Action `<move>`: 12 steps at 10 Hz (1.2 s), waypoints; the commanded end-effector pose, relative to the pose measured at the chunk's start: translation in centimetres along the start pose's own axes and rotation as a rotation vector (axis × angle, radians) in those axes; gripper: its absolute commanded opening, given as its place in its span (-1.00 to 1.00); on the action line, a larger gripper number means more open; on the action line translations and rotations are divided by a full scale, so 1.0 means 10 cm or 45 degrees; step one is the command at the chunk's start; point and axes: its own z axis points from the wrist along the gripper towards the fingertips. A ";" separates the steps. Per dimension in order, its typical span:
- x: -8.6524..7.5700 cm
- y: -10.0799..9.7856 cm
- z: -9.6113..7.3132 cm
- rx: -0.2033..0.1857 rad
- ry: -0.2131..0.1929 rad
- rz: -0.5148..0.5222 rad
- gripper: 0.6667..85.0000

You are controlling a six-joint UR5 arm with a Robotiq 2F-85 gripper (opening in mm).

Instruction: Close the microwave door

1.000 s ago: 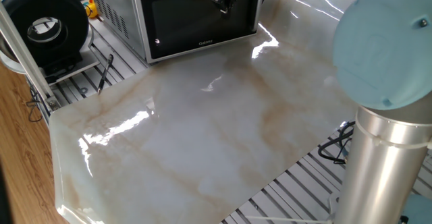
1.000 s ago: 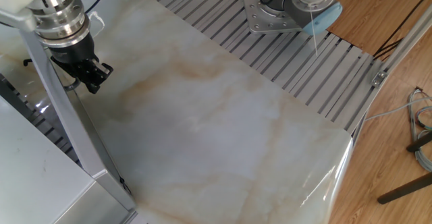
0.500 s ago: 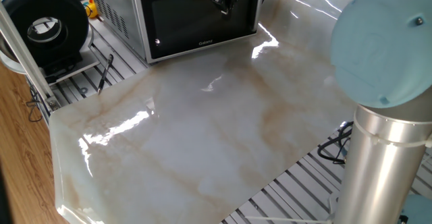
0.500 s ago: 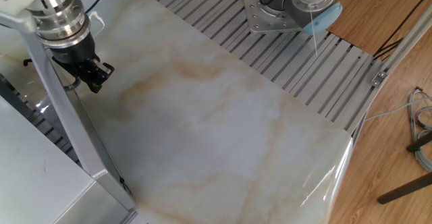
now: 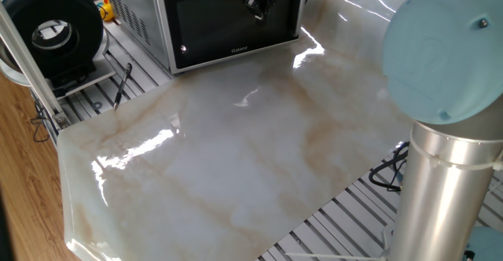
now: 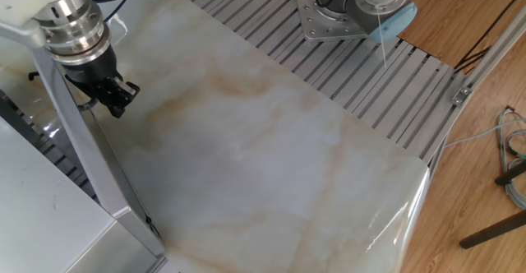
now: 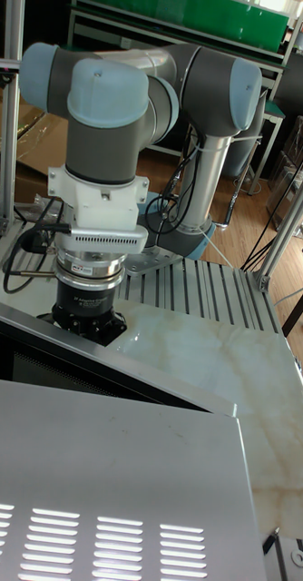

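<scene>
The silver microwave [image 5: 132, 11] stands at the back of the table, and its top [image 7: 106, 472] fills the bottom of the tall fixed view. The microwave door [image 5: 212, 27], dark glass in a silver frame, stands ajar, angled out from the oven's front. My gripper [image 5: 259, 6] hangs in front of the door's upper right part, close to the glass; I cannot tell whether it touches. From the other side the gripper [image 6: 117, 104] shows black fingers together with nothing between them. In the tall fixed view the microwave's top edge hides the fingertips.
A marbled table top [image 5: 236, 159] spreads in front of the microwave. A round black-and-white spool device [image 5: 51, 29] stands at the left. My arm's base column [image 5: 448, 190] rises at the right. The microwave door's silver top edge lies beside the gripper, and cables [image 6: 514, 174] lie on the floor.
The gripper has shifted a little, down in the other fixed view, and the arm's blue joint cap has crept left. The door looks the same.
</scene>
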 end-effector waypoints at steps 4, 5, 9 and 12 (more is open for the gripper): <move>-0.08 -0.02 0.11 0.007 -0.015 -0.006 -0.98; -0.08 -0.04 0.12 0.016 -0.011 -0.010 -0.98; -0.01 -0.07 0.15 0.036 0.021 -0.026 -0.98; 0.00 -0.08 0.23 0.053 0.013 -0.023 -0.98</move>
